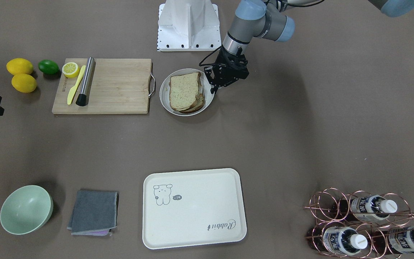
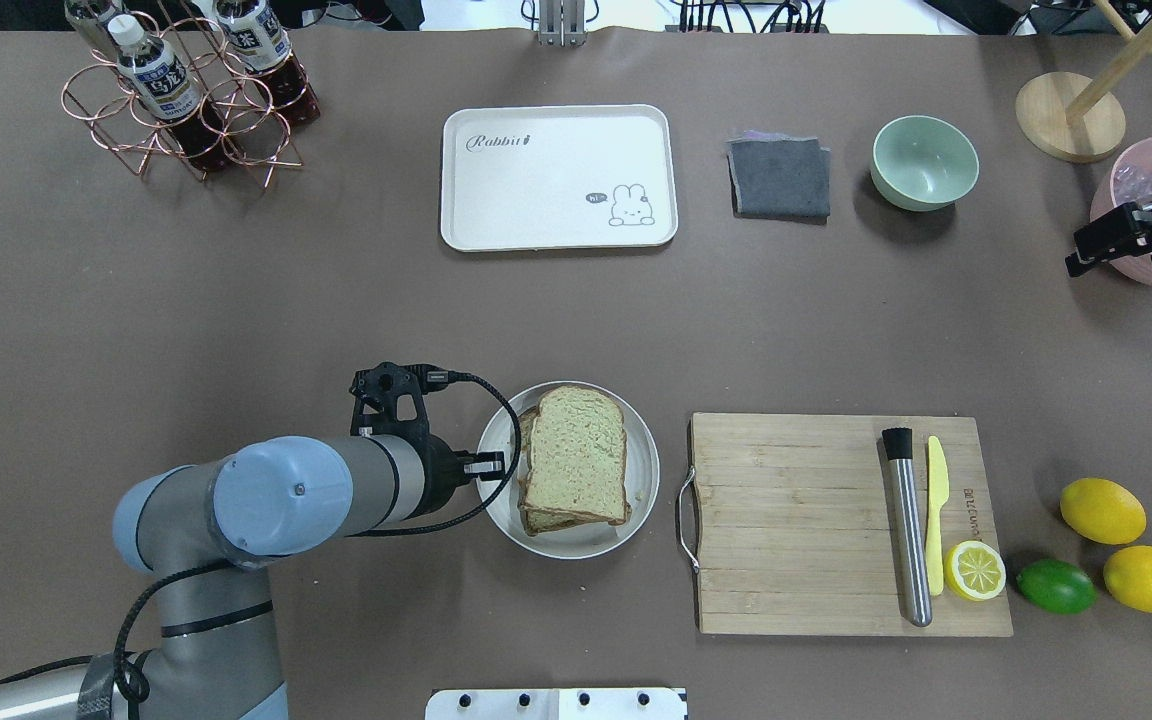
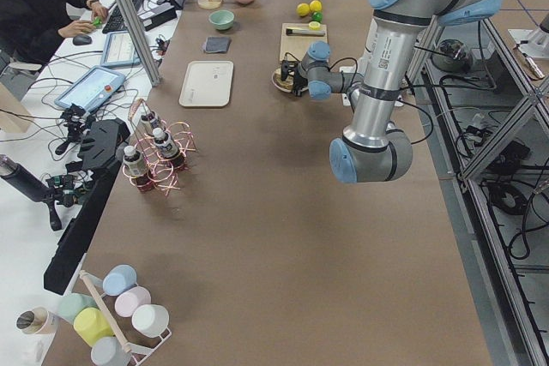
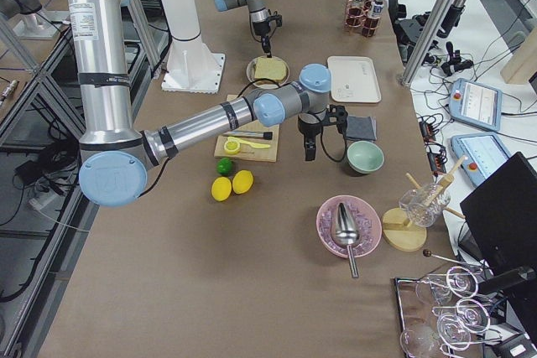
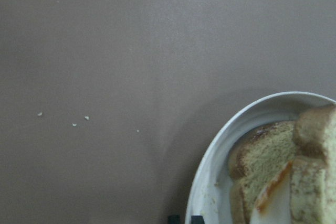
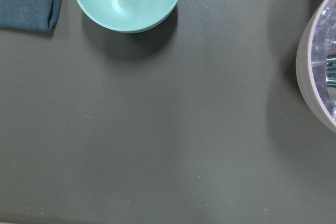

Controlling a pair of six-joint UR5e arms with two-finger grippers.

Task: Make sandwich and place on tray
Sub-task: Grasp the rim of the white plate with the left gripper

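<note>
Sandwich point(image 5: 265, 156): cut off by the right and bottom edges in the left wrist view. Egg point(image 5: 274, 186) shows only as an orange-white sliver between the slices; overhead, the top slice covers it.

Left gripper point(image 1: 213, 90): tips low beside the plate point(image 1: 163, 94) rim, gap unreadable; overhead, they show at the plate's left rim.

Right gripper point(image 2: 1086, 255): arm cut off at the frame edge, jaw state unclear.

Pink bowl point(image 2: 1106, 195): partly behind it, cut off at the right.
</note>
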